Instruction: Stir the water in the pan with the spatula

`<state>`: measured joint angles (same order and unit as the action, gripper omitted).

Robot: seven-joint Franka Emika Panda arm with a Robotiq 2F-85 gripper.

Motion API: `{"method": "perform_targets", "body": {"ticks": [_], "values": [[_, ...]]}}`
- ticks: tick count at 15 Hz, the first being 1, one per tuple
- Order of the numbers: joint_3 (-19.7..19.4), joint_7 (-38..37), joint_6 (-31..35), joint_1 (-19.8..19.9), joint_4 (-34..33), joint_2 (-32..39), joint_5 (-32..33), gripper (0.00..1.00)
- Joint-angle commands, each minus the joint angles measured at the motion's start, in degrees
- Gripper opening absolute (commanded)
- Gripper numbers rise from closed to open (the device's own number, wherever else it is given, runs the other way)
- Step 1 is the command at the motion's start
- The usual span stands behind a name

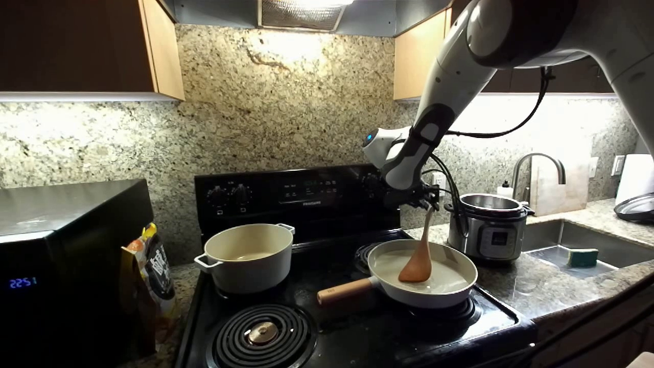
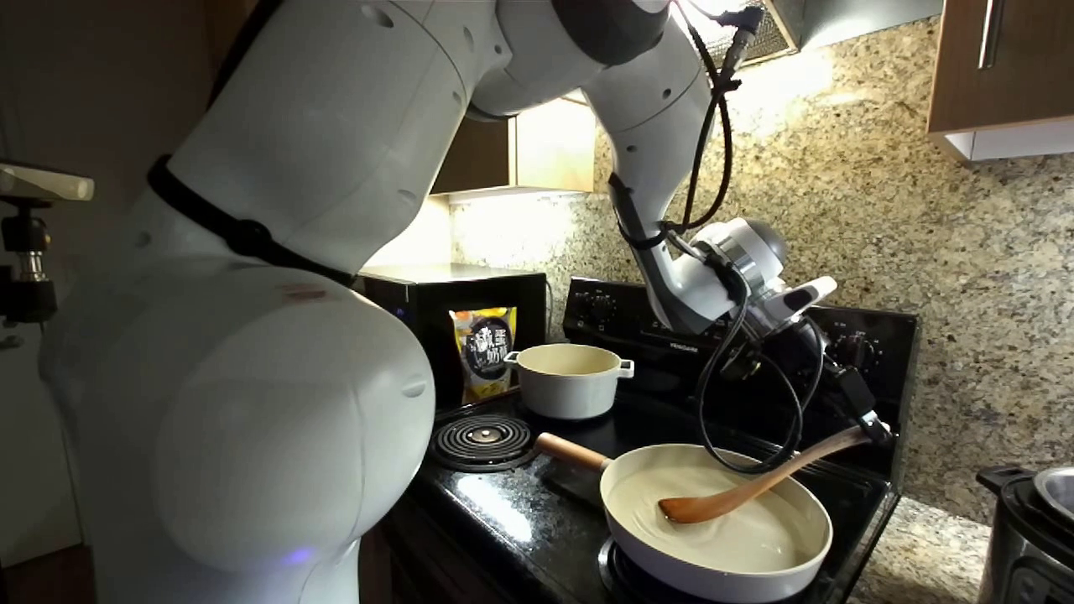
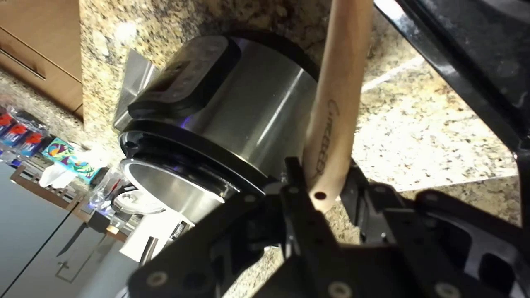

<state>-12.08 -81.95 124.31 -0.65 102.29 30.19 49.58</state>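
The wide cream-white pan (image 1: 426,299) sits on a front burner, its wooden handle (image 1: 347,290) pointing toward the middle of the stove. Inside lies shallow pale water (image 2: 755,533), hard to tell from the pan's bottom. My gripper (image 2: 874,429) is behind and above the pan, shut on the top end of the wooden spatula (image 2: 726,502). The spatula slants down over the rim, and its blade rests in the water, as both exterior views show. In the wrist view, the fingers of my gripper (image 3: 324,176) press both sides of the spatula's handle end.
A deeper cream pot (image 1: 250,268) stands on a back burner. Beside the stove is a steel pressure cooker (image 1: 493,232), close to my gripper. A sink (image 1: 559,235) with a sponge (image 1: 582,257) lies beyond it. The stove's control panel (image 1: 306,197) rises behind.
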Motion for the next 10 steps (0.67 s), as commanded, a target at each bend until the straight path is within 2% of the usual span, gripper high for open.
{"method": "perform_targets", "body": {"ticks": [1, 10], "values": [[0.21, -0.65, 1.10, 1.57, 2.93, -1.04, -0.22, 0.07], [-1.16, -1.17, 3.62, 5.34, 7.07, -1.54, -2.68, 0.07]]}}
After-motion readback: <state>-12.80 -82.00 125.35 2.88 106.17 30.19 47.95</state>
